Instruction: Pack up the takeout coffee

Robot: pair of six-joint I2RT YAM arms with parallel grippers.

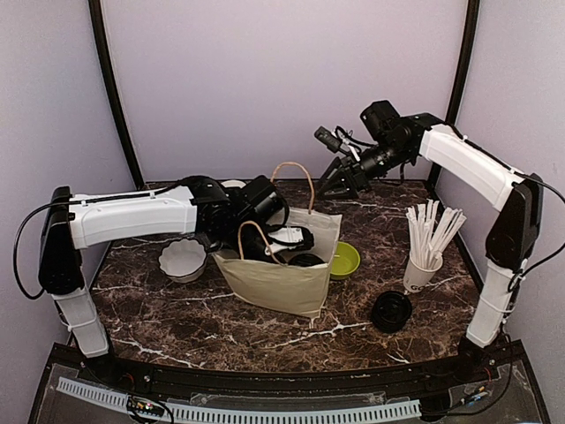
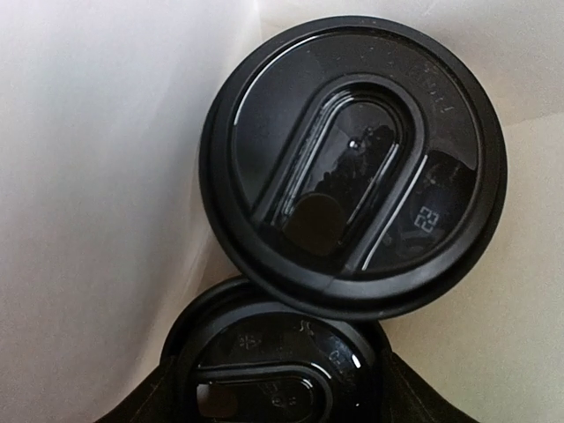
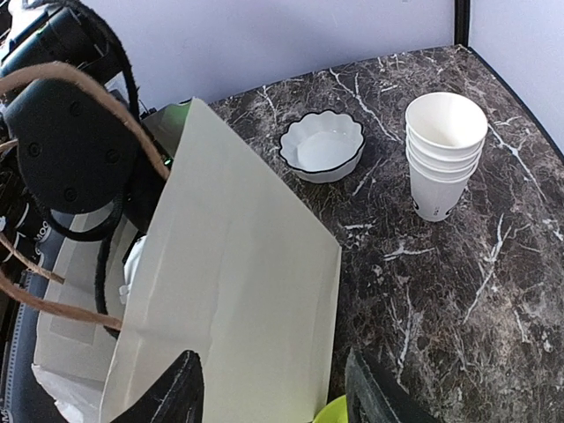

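hanging inside the bag, left gripper has two lidded cups right under it; its grip i cannot tell. right gripper part open, empty, bag below.

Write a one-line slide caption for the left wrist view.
Inside the pale paper bag, the upper black lid overlaps the lower lid.

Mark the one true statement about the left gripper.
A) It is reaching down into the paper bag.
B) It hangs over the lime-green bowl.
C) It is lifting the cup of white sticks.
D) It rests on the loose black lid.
A: in the top view the left gripper dips into the open mouth of the paper bag, between its handles.
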